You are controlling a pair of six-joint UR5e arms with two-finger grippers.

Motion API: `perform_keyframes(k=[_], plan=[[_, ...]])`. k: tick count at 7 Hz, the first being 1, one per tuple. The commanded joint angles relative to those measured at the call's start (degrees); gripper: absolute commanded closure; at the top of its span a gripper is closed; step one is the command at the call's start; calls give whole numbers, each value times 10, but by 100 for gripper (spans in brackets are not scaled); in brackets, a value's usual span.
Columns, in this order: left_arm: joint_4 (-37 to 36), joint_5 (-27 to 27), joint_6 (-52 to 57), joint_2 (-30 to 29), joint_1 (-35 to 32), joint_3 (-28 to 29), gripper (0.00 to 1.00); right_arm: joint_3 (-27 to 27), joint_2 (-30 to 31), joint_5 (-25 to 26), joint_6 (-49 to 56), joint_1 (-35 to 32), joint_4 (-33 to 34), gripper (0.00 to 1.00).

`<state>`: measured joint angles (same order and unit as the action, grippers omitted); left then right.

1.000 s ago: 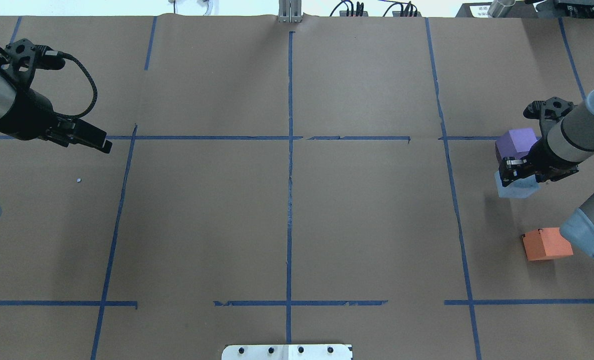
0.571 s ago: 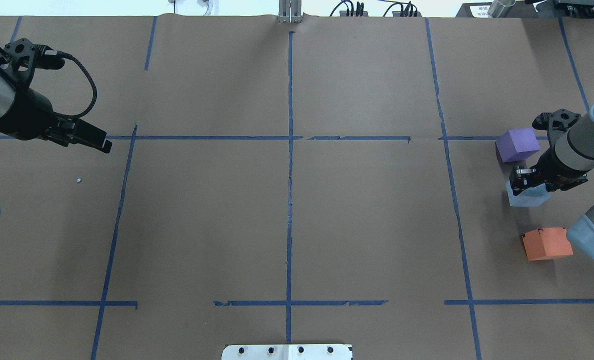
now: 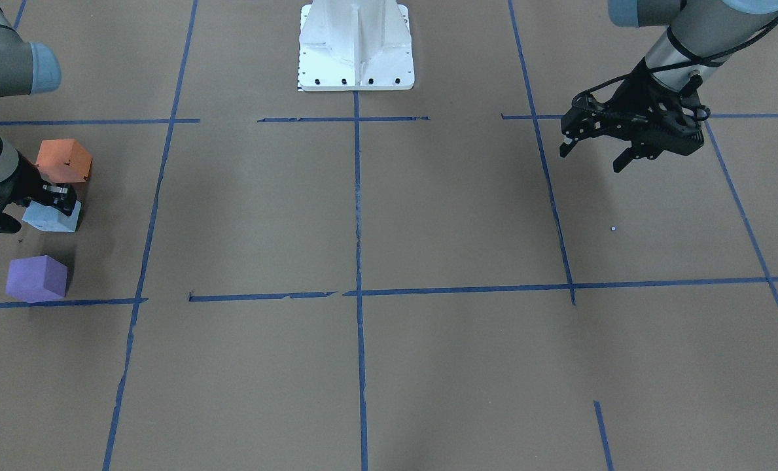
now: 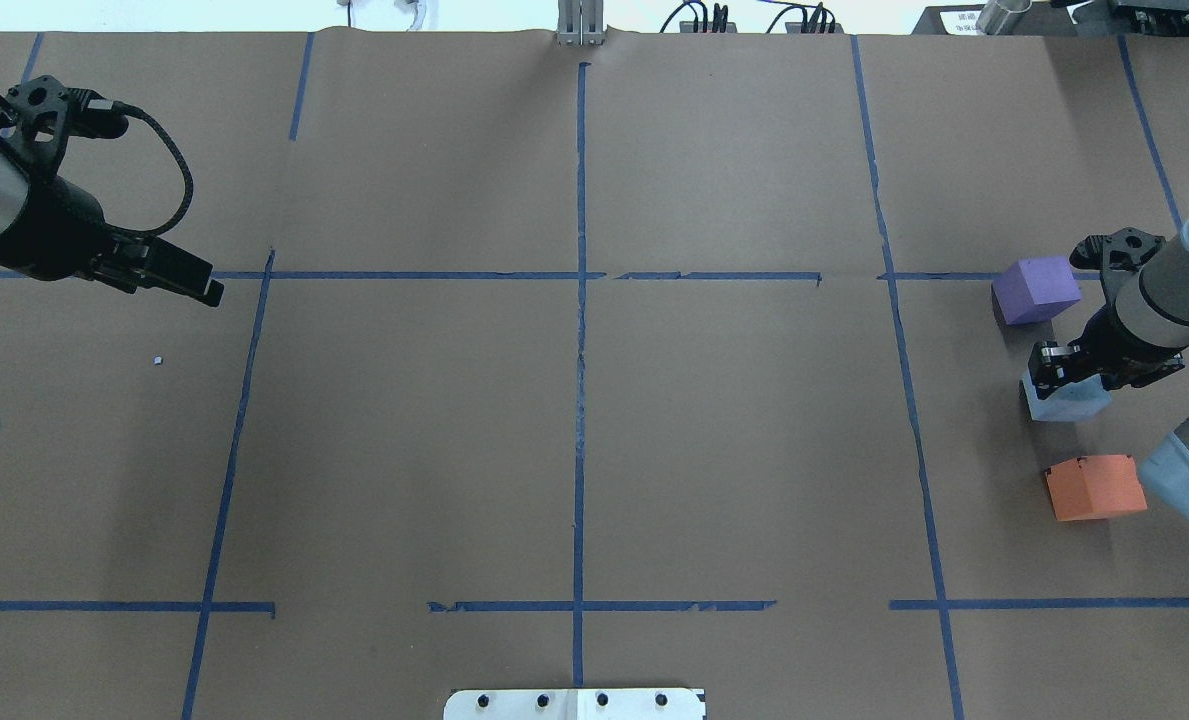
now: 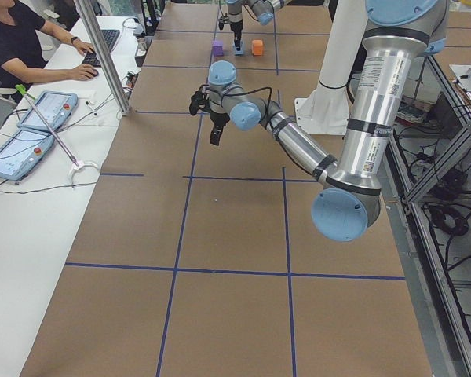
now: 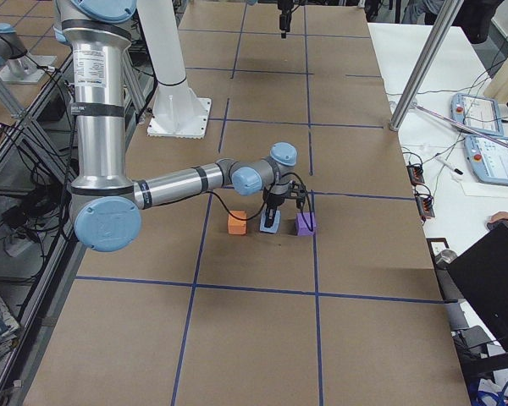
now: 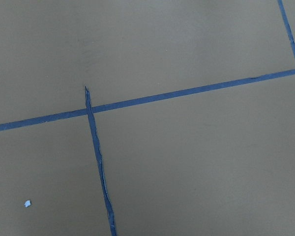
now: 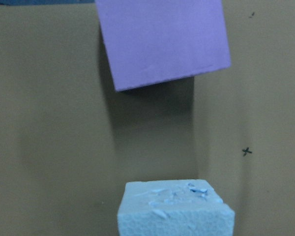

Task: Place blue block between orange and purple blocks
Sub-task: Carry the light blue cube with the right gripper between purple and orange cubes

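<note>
The light blue block (image 4: 1066, 402) sits in my right gripper (image 4: 1062, 375), whose fingers are shut on its sides. It lies between the purple block (image 4: 1036, 288) farther out and the orange block (image 4: 1094, 487) nearer the robot. In the front-facing view the blue block (image 3: 52, 217) is low, at or just over the paper, between the orange block (image 3: 63, 161) and the purple block (image 3: 35, 278). The right wrist view shows the blue block (image 8: 174, 209) below the purple block (image 8: 162, 42). My left gripper (image 3: 590, 159) is open and empty, hovering far off at the table's left.
Brown paper with blue tape lines (image 4: 580, 300) covers the table. The white robot base plate (image 3: 356, 46) is at the near middle edge. A small white scrap (image 4: 158, 361) lies near the left gripper. An operator (image 5: 16, 47) sits at the side desk.
My right gripper has carried the blue block away from the purple block toward the orange one, to a spot between them. The left arm has not moved.
</note>
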<state>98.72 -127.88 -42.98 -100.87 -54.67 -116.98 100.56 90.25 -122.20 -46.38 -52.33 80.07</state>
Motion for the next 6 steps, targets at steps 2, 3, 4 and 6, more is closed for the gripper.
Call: perform_keyframes(k=[2, 3, 4, 6], plan=[[1, 1, 0, 1, 0, 0, 0, -5, -4, 1, -1, 0, 0, 0], [1, 1, 0, 1, 0, -1, 0, -5, -4, 0, 3, 0, -1, 0], [1, 1, 0, 1, 0, -1, 0, 1, -5, 0, 6, -6, -3, 0], [3, 3, 11, 23, 0, 1, 0, 44, 21, -10, 16, -50, -25, 0]])
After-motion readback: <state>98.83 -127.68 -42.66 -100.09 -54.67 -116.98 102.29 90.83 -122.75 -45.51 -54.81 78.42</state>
